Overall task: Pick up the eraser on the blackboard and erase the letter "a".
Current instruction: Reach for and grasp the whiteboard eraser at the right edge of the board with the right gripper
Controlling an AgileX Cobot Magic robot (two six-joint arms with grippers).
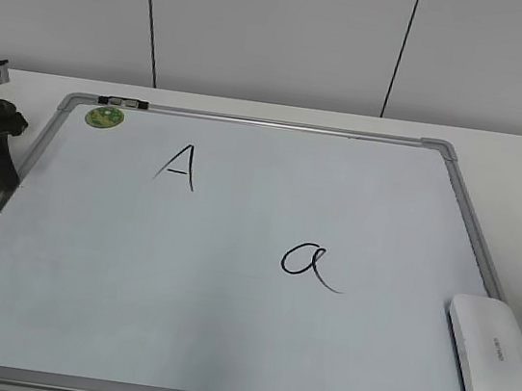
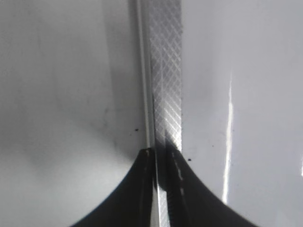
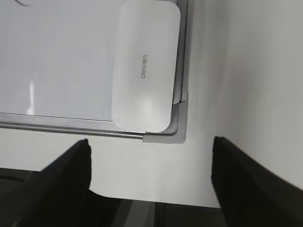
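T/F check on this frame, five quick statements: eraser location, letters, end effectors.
1. The eraser lies at the board's near right corner. True.
2. The right end effector is shut on the eraser. False: its jaws stand wide apart over the bare table, short of the eraser.
3. The letter "a" is intact on the blackboard. True.
4. The capital A sits right of the lowercase one. False: it is to the left and farther back.
5. The left end effector hangs over the board's middle. False: it sits shut at the left frame edge.
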